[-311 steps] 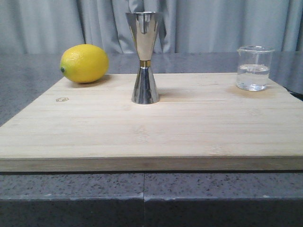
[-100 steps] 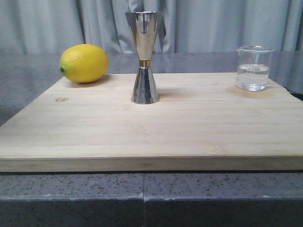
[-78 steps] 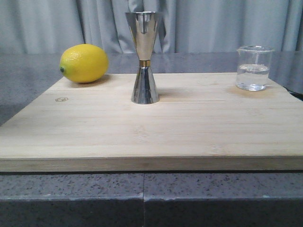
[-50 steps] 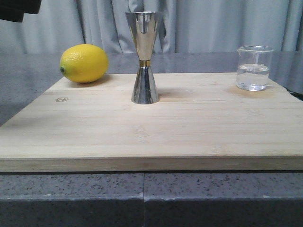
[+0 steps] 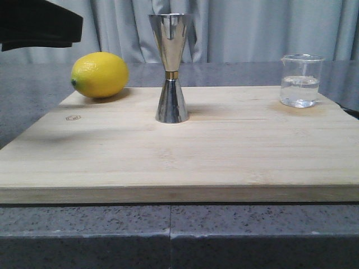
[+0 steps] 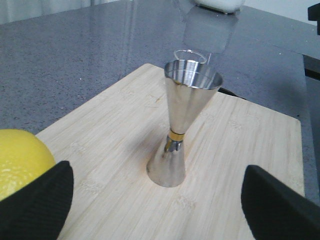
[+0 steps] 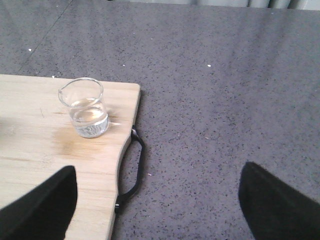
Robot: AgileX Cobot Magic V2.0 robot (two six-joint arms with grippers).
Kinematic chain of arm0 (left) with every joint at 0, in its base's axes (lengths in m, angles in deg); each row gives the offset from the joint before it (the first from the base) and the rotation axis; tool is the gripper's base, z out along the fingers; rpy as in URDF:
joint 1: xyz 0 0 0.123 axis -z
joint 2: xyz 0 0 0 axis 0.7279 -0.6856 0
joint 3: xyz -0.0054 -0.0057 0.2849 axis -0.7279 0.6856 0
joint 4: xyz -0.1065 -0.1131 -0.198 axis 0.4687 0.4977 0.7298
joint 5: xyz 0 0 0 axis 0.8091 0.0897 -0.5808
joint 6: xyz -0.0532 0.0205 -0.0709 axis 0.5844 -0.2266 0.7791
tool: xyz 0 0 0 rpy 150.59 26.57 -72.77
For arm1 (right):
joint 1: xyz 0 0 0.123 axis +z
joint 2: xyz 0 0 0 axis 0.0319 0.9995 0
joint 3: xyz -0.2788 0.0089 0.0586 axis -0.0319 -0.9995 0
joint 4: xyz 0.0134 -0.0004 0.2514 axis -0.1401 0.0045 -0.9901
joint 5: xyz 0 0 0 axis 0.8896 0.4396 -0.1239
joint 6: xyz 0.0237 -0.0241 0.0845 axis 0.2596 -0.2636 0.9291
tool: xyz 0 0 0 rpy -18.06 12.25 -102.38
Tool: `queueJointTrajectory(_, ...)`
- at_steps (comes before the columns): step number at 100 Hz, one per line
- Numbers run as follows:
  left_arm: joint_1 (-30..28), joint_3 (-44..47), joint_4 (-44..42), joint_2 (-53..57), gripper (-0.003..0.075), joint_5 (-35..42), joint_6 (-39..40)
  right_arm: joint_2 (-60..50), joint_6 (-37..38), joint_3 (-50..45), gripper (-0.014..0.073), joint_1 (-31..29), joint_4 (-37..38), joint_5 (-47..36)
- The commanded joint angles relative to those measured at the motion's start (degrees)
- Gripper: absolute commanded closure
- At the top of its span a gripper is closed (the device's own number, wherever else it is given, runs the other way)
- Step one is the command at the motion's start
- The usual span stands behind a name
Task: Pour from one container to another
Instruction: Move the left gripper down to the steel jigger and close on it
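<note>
The shiny steel jigger (image 5: 171,67) with its gold waist band stands upright on the wooden board (image 5: 185,151), slightly left of centre at the back. The small clear glass beaker (image 5: 302,80), part full of clear liquid, sits at the board's back right corner. My left gripper (image 6: 160,207) is open, hovering apart from the jigger (image 6: 182,120), which stands between and beyond the fingers (image 6: 35,205). A dark part of the left arm (image 5: 39,25) shows at the front view's top left. My right gripper (image 7: 157,205) is open above the counter, apart from the beaker (image 7: 86,106).
A yellow lemon (image 5: 100,74) lies at the board's back left corner, close to my left finger in the wrist view (image 6: 20,157). The board's black handle (image 7: 134,170) sticks out at its right edge. Grey speckled counter (image 7: 225,100) surrounds the board; curtains hang behind.
The left arm has come into the front view at the top left and moved further right and down, casting a faint shadow on the board. The jigger, beaker and lemon have not moved.
</note>
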Motion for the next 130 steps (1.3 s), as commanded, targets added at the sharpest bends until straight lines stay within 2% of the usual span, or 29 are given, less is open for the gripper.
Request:
queueJointTrajectory(1, 1.6, -1.2, 6.0, 0.0, 0.0092, -6.3, -3.7, 0.7, -0.3, 2.0, -0.0001, -0.5, 0.0, -3.9)
queueJointTrajectory(32, 9.3, -1.6, 14.3, -5.0, 0.0092, -6.2, -15.4, 0.7, -0.3, 2.0, -0.0002, -0.5, 0.0, -3.6)
queueJointTrajectory(82, 18.3, -9.0, 14.3, -15.3, 0.0092, -6.2, -15.6, 0.7, -0.3, 2.0, -0.0001, -0.5, 0.0, -2.9)
queueJointTrajectory(107, 19.5, -11.7, 14.3, -18.0, 0.0095, -6.2, -15.6, 0.7, -0.3, 2.0, -0.0001, -0.5, 0.0, -2.9)
queueJointTrajectory(117, 19.5, -11.7, 14.3, -18.7, 0.0136, -6.2, -15.6, 0.7, -0.3, 2.0, -0.0001, -0.5, 0.0, -2.9)
queueJointTrajectory(130, 19.5, -11.7, 14.3, -18.9, 0.0251, -6.2, -15.6, 0.7, -0.3, 2.0, -0.0001, -0.5, 0.0, -2.9)
